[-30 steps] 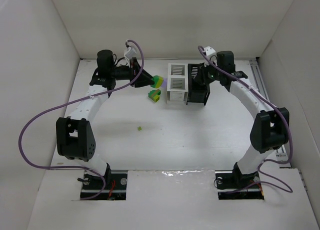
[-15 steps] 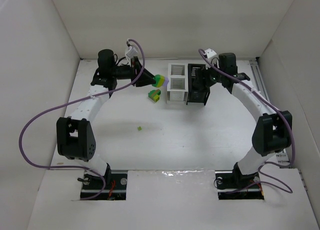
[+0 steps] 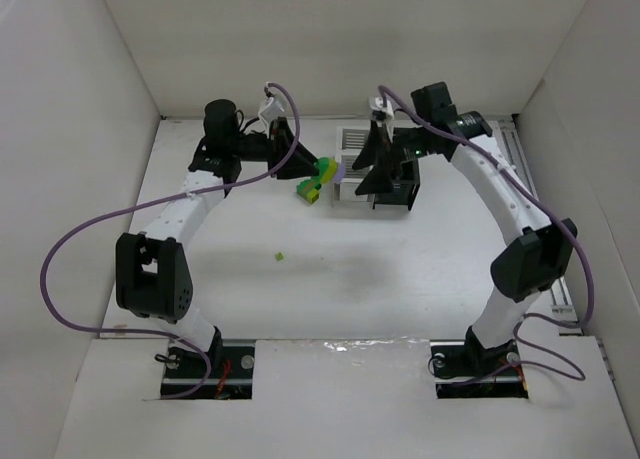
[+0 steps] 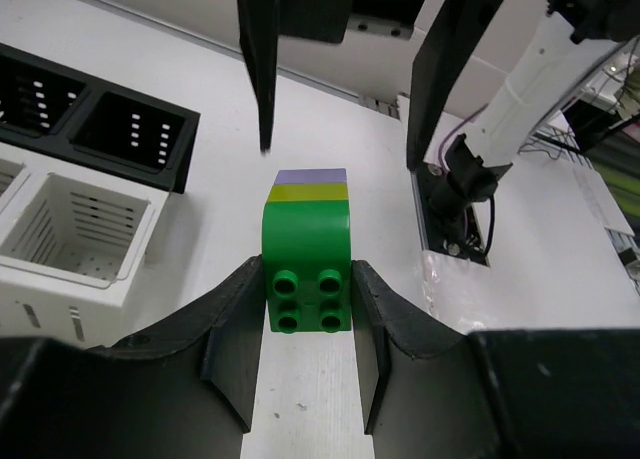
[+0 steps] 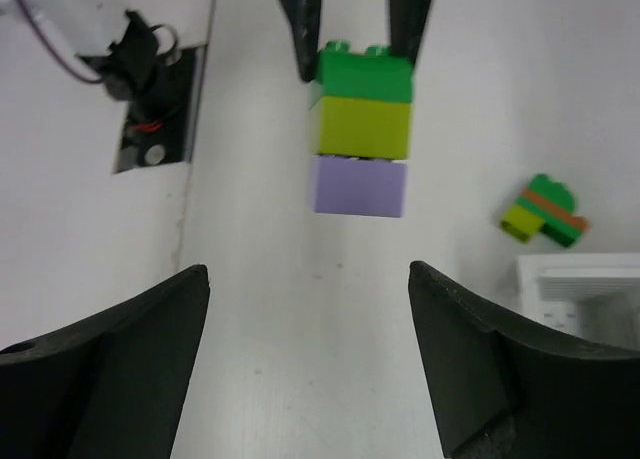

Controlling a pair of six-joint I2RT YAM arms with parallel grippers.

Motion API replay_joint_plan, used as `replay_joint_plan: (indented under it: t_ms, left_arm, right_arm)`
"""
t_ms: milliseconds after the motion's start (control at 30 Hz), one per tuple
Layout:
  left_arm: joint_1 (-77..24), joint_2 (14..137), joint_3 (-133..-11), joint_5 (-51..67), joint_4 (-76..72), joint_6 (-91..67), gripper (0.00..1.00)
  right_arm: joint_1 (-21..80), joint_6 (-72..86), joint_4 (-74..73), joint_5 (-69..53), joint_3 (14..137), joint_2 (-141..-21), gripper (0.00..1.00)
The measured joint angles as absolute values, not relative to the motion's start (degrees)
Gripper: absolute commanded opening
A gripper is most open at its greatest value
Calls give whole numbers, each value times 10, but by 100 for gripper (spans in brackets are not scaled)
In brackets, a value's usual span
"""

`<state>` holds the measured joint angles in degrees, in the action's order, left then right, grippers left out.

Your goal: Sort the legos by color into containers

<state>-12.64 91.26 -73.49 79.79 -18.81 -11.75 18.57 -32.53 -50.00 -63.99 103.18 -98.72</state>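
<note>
Lego stack: green, yellow-green, lavender; green end pinched between left gripper fingers, lavender end outward.
Right gripper: spread wide, holding nothing; facing lavender end, near, not touching.
Second stack: on table, beyond right finger.
Containers: beyond left gripper's fingers, white nearer, black farther.

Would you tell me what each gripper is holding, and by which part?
Left gripper grips the brick stack by its green end brick; right gripper holds nothing.

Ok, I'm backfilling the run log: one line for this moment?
left gripper: jaws shut on lego stack | right gripper: jaws open, facing stack | second stack: on table
</note>
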Motion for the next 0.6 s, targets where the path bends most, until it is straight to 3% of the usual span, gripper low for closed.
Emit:
replay_joint_plan:
  t_ms: [233, 600]
  left_arm:
    - [-139, 913, -733, 827, -195, -98, 0]
    - [-158, 912, -724, 832, -201, -76, 0]
  right_arm:
    - [217, -434, -672, -662, 1046, -1039, 87]
    - [222, -436, -697, -661, 1079, -1040, 91]
